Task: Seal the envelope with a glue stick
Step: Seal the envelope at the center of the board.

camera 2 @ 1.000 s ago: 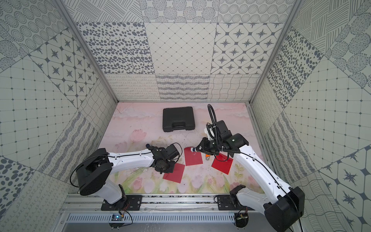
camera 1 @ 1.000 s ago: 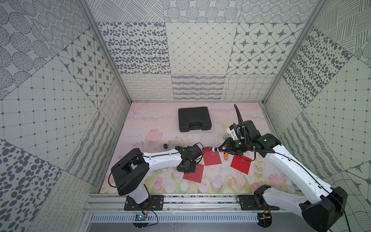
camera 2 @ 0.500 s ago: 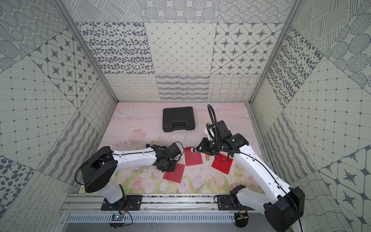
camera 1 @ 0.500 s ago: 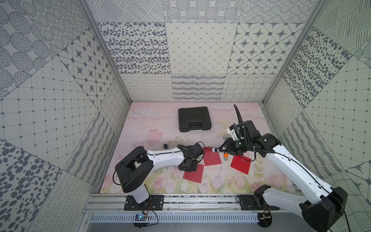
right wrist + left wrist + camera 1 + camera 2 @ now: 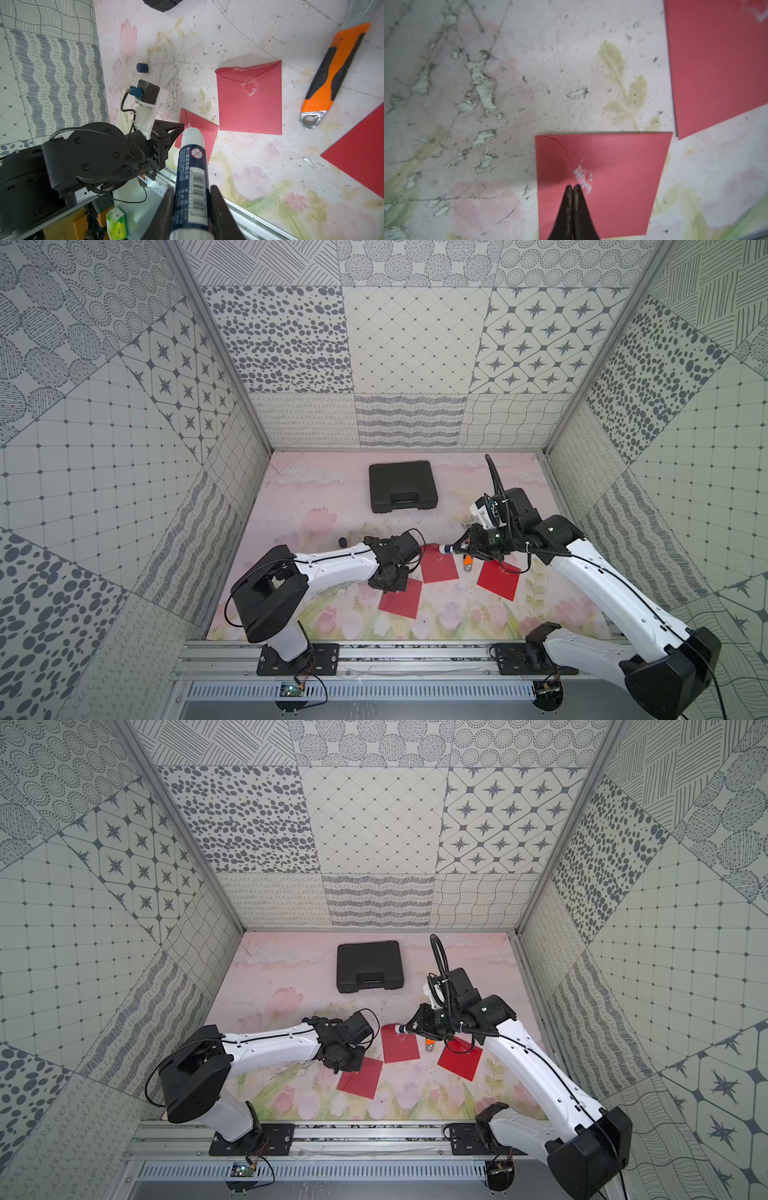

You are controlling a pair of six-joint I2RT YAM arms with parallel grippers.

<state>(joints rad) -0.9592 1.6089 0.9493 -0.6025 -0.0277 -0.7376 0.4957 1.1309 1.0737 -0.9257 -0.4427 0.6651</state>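
Three red envelopes lie on the flowered mat. My left gripper [image 5: 573, 187] is shut, and its tips rest on the near envelope [image 5: 616, 187] beside a white glue smear at the folded flap; from above this gripper [image 5: 390, 578] sits over that envelope's [image 5: 403, 601] far corner. My right gripper [image 5: 191, 192] is shut on the glue stick [image 5: 192, 164], which is uncapped with its white tip out. In both top views the glue stick [image 5: 449, 548] [image 5: 401, 1028] points at the far edge of the middle envelope [image 5: 439, 568]. I cannot tell whether it touches.
The glue stick's dark blue cap [image 5: 142, 67] [image 5: 342, 541] stands alone behind the left arm. An orange-and-black wrench [image 5: 334, 68] lies between the middle envelope [image 5: 249, 99] and the right envelope [image 5: 498, 580]. A black case [image 5: 402, 486] sits at the back.
The left arm has shifted slightly while its gripper stays on the near envelope. The right arm and glue stick have not moved.
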